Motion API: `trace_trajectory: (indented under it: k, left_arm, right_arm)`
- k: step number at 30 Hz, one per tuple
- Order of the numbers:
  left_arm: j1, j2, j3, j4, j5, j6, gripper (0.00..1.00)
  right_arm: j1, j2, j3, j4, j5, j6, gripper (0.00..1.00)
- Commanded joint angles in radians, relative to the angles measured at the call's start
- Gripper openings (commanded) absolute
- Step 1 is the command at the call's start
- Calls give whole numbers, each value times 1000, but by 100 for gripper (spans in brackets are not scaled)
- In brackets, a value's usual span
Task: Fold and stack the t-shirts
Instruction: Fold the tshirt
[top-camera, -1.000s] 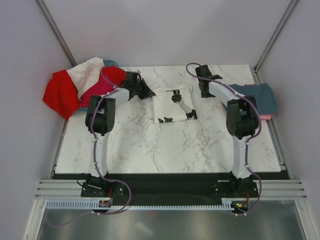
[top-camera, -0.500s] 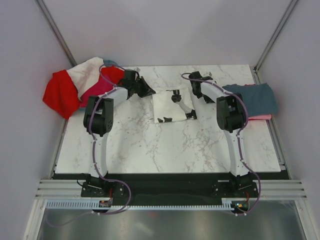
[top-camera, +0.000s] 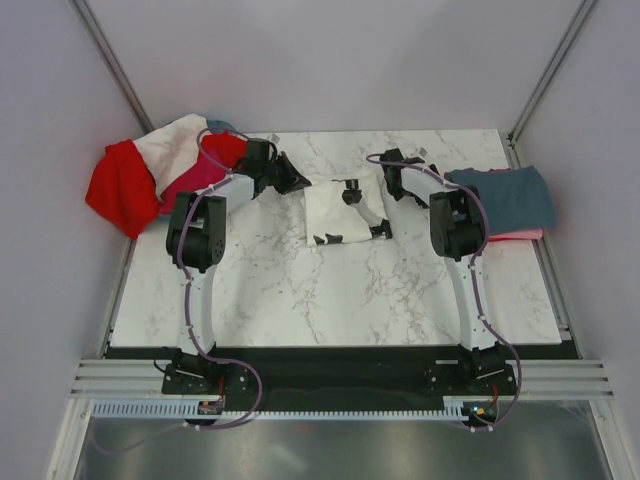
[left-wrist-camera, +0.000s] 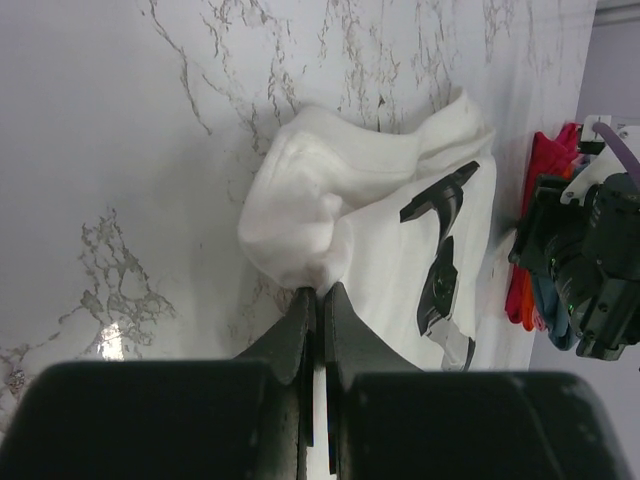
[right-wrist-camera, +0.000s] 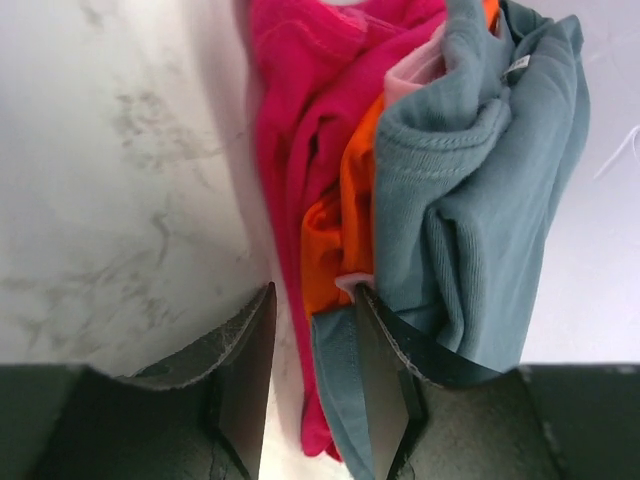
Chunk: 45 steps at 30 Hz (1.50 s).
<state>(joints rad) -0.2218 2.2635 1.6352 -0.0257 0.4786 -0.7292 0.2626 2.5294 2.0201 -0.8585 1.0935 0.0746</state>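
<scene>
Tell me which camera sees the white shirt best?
The left wrist view: the white shirt looks big, black print clear. The top view shows it whole but small. The right wrist view shows other shirts instead.

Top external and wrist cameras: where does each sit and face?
Top external: above and behind the bases, looking down at the marble table; left arm and right arm show.
Left wrist: on the left arm, facing the white t-shirt; left gripper shut on its edge.
Right wrist: looks down past the open right gripper at the shirt stack.
Shared: top and left wrist both show the white t-shirt.
</scene>
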Motion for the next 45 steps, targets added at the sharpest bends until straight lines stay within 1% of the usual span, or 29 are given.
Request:
trace_trajectory:
  k: [1, 3, 4, 5, 6, 7, 9, 10, 14, 17, 19, 24, 25, 26, 27, 28, 30, 32, 35, 36, 37, 38, 40, 41, 42, 44, 45]
  left_arm:
    - [9, -45, 2, 58, 34, 22, 2]
    - [7, -41, 2, 59, 37, 17, 2]
    - [9, -42, 2, 61, 38, 16, 2]
    - [9, -41, 2, 61, 40, 16, 2]
    - [9, -42, 0, 61, 40, 16, 2]
    - [9, -44, 0, 61, 40, 14, 2]
    - [9, -44, -2, 61, 41, 16, 2]
    - [9, -41, -2, 63, 41, 14, 2]
    - [9, -39, -1, 63, 51, 13, 2]
    - [12, -42, -9, 61, 49, 20, 2]
    - [25, -44, -12, 60, 49, 17, 2]
    - [52, -44, -12, 55, 57, 7, 2]
    - [53, -44, -12, 53, 57, 5, 2]
    - [53, -41, -9, 53, 57, 7, 2]
    - [53, -39, -9, 52, 60, 7, 2]
    - [53, -38, -8, 50, 60, 5, 2]
    - [53, -33, -6, 49, 57, 2, 2]
    - [53, -27, -3, 46, 55, -1, 2]
    - [55, -16, 14, 30, 51, -1, 2]
    - [55, -12, 20, 30, 45, 1, 2]
    - [55, -2, 37, 30, 41, 4, 2]
    - [55, 2, 46, -5, 38, 8, 2]
    - [55, 11, 63, -20, 26, 13, 2]
    - [55, 24, 81, -26, 23, 17, 2]
    - [56, 28, 89, -42, 15, 20, 2]
    - [56, 45, 116, -66, 0, 30, 2]
    - [58, 51, 126, -74, -9, 33, 4]
  right_arm:
    - [-20, 28, 12, -19, 63, 1, 45]
    - [-22, 32, 15, -20, 62, -1, 43]
    - [-20, 35, 19, -19, 62, -1, 37]
    - [-22, 40, 20, -19, 75, -2, 34]
    - [-22, 42, 22, -19, 88, -1, 21]
    - [-22, 42, 23, -19, 98, -1, 13]
    - [-19, 31, 23, -19, 94, 11, 2]
    - [-10, 13, 16, -19, 83, 16, 0]
    - [41, -30, -23, -22, 59, 47, 0]
    - [84, -70, -44, -34, -23, 91, 0]
    - [110, -87, -40, -43, -93, 108, 0]
    - [158, -75, 28, -92, -165, 140, 0]
    - [165, -67, 58, -100, -188, 145, 2]
    - [168, -64, 75, -106, -210, 158, 11]
    - [168, -64, 92, -115, -228, 169, 29]
    - [168, -73, 116, -117, -240, 177, 31]
    - [167, -90, 137, -116, -322, 194, 33]
    - [168, -121, 167, -113, -398, 209, 37]
    - [168, -170, 187, -88, -457, 224, 43]
    - [168, -184, 186, -65, -474, 225, 45]
    - [165, -210, 180, -50, -498, 225, 45]
    - [162, -227, 169, -28, -535, 223, 45]
    - [144, -277, 105, 61, -650, 229, 49]
    - [136, -293, 82, 91, -688, 237, 51]
    - [116, -306, 34, 148, -783, 247, 57]
    - [98, -336, -7, 202, -868, 272, 64]
    - [90, -339, -24, 246, -903, 281, 72]
